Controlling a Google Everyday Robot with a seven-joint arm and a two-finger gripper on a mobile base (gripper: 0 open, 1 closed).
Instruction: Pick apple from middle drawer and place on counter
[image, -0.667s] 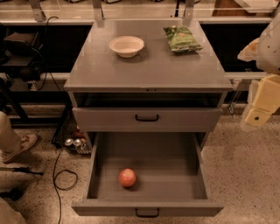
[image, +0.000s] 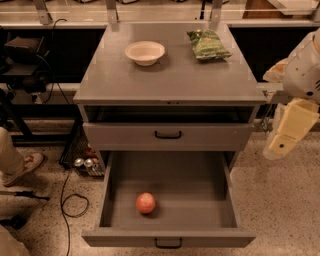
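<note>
Apple (image: 145, 203) lies in middle drawer (image: 192, 192), claw (image: 286, 134) well apart, upper right.

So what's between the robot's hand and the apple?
In the camera view, just the middle drawer: its right wall and bare bottom. The apple sits inside; the hand hangs right of the cabinet.

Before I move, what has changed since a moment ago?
The gripper, at the right edge, has shifted slightly down and toward the middle drawer. Nothing was grasped. The apple still lies in that open drawer; white bowl and snack bag stay on the counter.
</note>
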